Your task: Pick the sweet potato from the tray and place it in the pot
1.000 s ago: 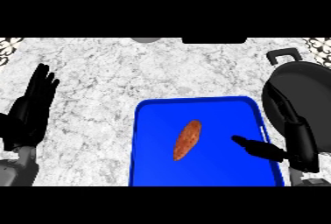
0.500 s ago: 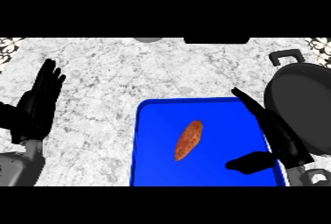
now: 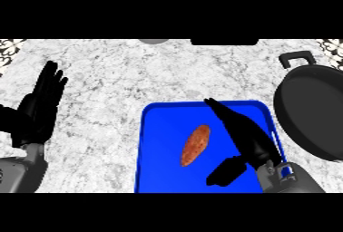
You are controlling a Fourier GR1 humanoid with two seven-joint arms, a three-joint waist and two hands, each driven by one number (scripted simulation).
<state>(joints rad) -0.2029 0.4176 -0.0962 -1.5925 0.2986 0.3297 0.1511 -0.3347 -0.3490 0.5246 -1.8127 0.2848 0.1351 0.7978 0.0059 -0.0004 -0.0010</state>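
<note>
An orange-brown sweet potato (image 3: 195, 145) lies lengthwise in the middle of the blue tray (image 3: 158, 149). My right hand (image 3: 245, 134) hovers over the tray's right half, just right of the sweet potato, open with straight fingers pointing to the far left and the thumb hanging down near the tray's front. It touches nothing. The black pot (image 3: 315, 114) stands at the right edge, right of the tray, partly cut off. My left hand (image 3: 39, 110) rests open at the far left, fingers up.
The marble counter (image 3: 127, 72) stretches behind and left of the tray. A grey round object (image 3: 154, 41) and a dark rectangular one (image 3: 223, 41) sit at the far edge. The pot's handle (image 3: 295, 59) sticks out toward the back.
My right hand has moved left from the tray's right rim to over the tray, closer to the sweet potato, with its fingers stretched out. The left hand has hardly moved.
</note>
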